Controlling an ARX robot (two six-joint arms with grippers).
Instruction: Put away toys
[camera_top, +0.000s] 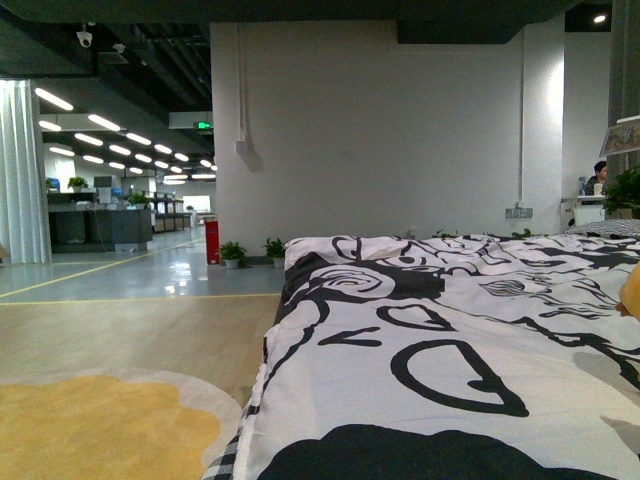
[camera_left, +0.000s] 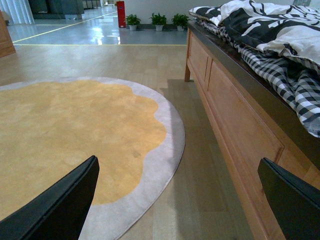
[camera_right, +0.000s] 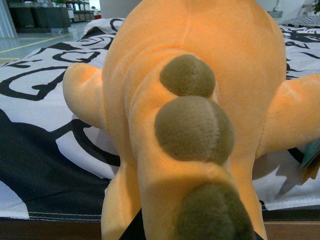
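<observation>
Wooden bed (camera_left: 235, 125) under black-and-white duvet (camera_top: 450, 330), orange plush toy (camera_right: 190, 100) on top.

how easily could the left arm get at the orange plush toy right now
Probably not yet: the left tool hangs low beside the bed's wooden side, while the plush toy sits up on the duvet, far to its right.

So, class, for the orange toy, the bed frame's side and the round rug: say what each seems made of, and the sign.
Orange toy: soft plush fabric, probably stuffed; fuzzy nap, rounded bulges.
Bed frame: looks like wood or veneer, smooth, low sheen; panelled side, warm brown.
Rug: short-pile textile, matt; fine fuzzy surface.
</observation>
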